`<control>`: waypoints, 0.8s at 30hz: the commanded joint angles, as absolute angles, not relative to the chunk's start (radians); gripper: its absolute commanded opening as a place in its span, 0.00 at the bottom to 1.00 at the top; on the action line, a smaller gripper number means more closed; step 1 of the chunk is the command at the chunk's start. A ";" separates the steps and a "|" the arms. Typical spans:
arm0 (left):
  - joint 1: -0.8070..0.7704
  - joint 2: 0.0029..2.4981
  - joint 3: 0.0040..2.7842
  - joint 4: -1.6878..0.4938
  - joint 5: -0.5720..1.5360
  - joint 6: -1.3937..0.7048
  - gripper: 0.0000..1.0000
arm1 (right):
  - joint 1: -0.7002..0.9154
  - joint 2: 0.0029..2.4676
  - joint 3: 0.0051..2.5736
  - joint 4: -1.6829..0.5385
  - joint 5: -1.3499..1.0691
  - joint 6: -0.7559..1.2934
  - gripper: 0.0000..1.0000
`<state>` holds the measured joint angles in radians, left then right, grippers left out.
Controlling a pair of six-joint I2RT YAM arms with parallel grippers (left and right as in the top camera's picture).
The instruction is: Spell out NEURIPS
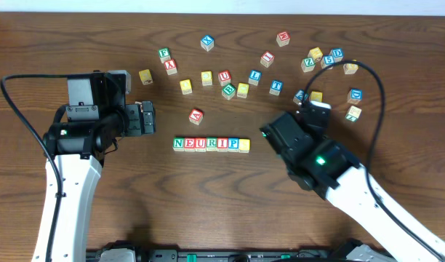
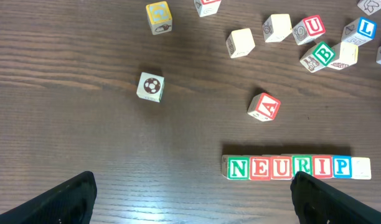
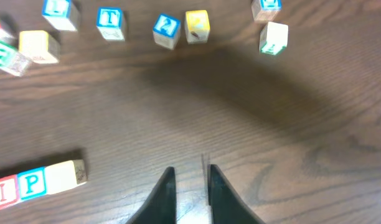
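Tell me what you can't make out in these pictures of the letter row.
1. End cube: its letter is washed out in the left wrist view and too small overhead.
2. Letter row, right wrist view: cut off by the left edge before I.
3. Right tool, overhead: its fingers are lost in the dark arm.

1. The pale end cube (image 2: 361, 168) on the right of the letter row (image 2: 284, 168) shows no readable letter.
2. The right wrist view's left edge cuts that row off at the I cube (image 3: 2, 190).
3. Well above the row, a red-edged cube (image 2: 207, 5) is cut by the top edge.
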<state>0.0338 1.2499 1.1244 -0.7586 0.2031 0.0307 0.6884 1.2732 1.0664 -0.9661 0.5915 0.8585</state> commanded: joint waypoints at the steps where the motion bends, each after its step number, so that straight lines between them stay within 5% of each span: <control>1: 0.038 1.248 1.147 -0.759 0.197 0.041 0.98 | 0.680 1.203 1.066 -0.978 0.611 0.866 0.31; 4: 0.038 1.248 1.147 -0.759 0.197 0.041 0.98 | 0.680 1.160 1.066 -0.980 0.611 0.835 0.93; 5: 0.038 1.248 1.147 -0.759 0.197 0.041 0.98 | 0.680 1.152 1.066 -0.980 0.611 0.826 0.99; 24: 0.038 1.248 1.147 -0.759 0.197 0.041 0.98 | 0.680 1.145 1.066 -0.982 0.611 0.807 0.99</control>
<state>0.0338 1.2499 1.1244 -0.7586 0.2035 0.0307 0.6884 1.1507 1.0664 -0.9771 0.5922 0.8207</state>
